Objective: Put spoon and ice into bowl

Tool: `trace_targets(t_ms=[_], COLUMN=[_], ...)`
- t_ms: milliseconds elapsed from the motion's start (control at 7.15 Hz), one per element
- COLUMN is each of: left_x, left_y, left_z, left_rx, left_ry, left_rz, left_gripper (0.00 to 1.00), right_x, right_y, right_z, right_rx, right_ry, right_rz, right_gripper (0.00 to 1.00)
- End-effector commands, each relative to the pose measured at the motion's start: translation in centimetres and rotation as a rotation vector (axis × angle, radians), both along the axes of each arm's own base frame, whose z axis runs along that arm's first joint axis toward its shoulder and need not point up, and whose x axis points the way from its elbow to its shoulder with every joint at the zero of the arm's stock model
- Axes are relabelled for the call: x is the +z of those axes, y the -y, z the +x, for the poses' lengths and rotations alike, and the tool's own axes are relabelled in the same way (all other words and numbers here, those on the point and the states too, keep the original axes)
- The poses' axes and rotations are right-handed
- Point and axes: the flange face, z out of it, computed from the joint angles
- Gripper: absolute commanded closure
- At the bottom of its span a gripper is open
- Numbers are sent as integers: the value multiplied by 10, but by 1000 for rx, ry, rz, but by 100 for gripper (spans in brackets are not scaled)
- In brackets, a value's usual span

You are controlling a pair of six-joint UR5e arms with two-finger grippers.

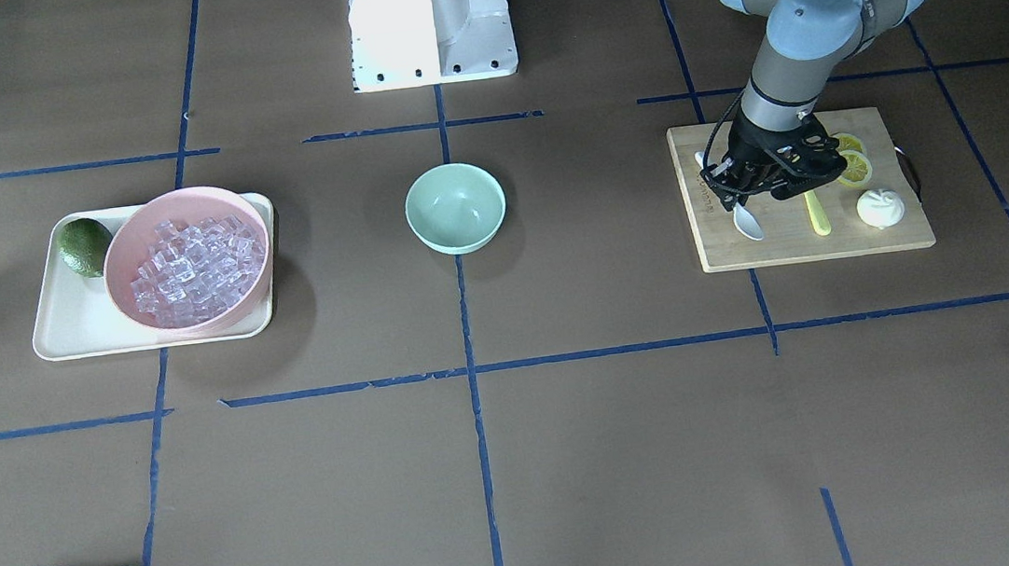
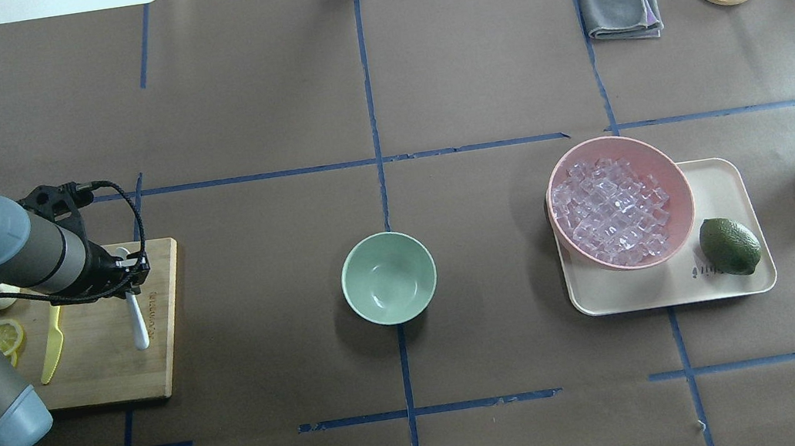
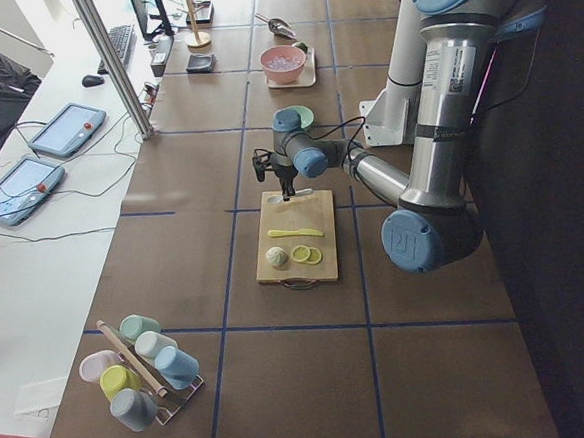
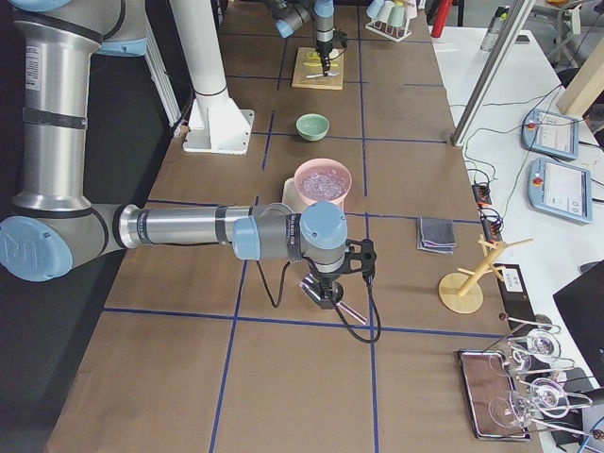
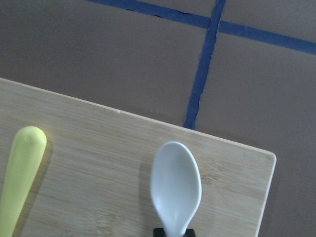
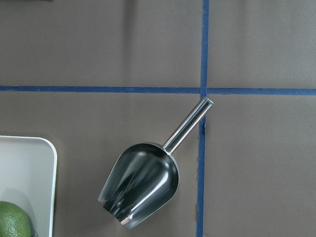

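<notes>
The white spoon (image 2: 136, 314) lies on the wooden board (image 2: 106, 365) at the left; its oval scoop fills the lower middle of the left wrist view (image 5: 176, 185). My left gripper (image 2: 131, 280) is down on the board, its jaws closed in on the spoon's neck just behind the scoop. The mint-green bowl (image 2: 389, 278) stands empty at the table's centre. The ice (image 2: 612, 210) is a pile of clear cubes in the pink bowl (image 2: 677, 176). My right gripper (image 4: 321, 291) shows only in the exterior right view, above a metal scoop (image 6: 140, 185); it is open.
A yellow-green knife (image 2: 51, 345), lemon slices (image 1: 853, 167) and a white bun (image 1: 880, 208) share the board. The pink bowl and an avocado (image 2: 730, 246) sit on a cream tray (image 2: 718, 182). A grey cloth (image 2: 620, 6) lies at the far right.
</notes>
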Motion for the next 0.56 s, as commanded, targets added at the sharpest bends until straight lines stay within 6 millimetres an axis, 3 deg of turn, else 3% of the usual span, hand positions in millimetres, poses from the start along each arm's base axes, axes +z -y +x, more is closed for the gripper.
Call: trace_targets(t_ms=[0,280,420], left_x=[-67,-165,-198], left_y=[-4,12,-3], left_z=[-6,33,67], left_rx=[26,46,96], left_ry=[4,-22,-56], left_rz=[-28,-8,13], left_gripper=[100,100,100], right_x=[-4,-10,-18], right_y=[2,8,13], right_z=[-1,-1,-3], right_rx=[-2,15,44], right_ry=[13,16,24], right_rz=[8,-2,-26], right_gripper=[0,0,0])
